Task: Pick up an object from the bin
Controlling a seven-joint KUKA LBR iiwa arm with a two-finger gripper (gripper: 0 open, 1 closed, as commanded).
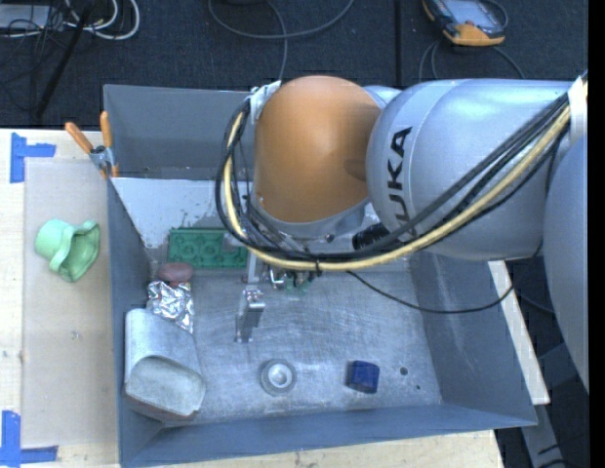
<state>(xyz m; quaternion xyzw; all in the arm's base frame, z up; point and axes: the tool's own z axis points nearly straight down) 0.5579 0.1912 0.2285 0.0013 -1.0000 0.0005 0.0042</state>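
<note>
Your gripper (246, 325) hangs low near the middle of the bin (459, 310), below the orange wrist cover (312, 149), with its tip close to bare floor. From this angle it reads as one slim blade seen edge-on, so you cannot tell whether it is spread or closed. Nothing shows in its grip, so the pick is not yet made.

The nearest candidate is the crumpled foil lump (173, 303), near the gripper toward the view's left. A small brownish piece (174, 272) sits right at the lump's upper edge; whether they touch is unclear. Behind them the green studded block (207, 250) lies flat at the foot of the sloped back wall, its right end tucked under the wrist. A pale grey cup (164, 378) lies on its side in the front left corner, against the wall.

The round silvery cap (277, 375) and the small blue cube (362, 375) sit apart on open floor toward the front. In my judgement these two are the easier targets, since each has free room on both sides. The cluster on the left crowds the wall, probably because the sloped sides let things slide together there.
</note>
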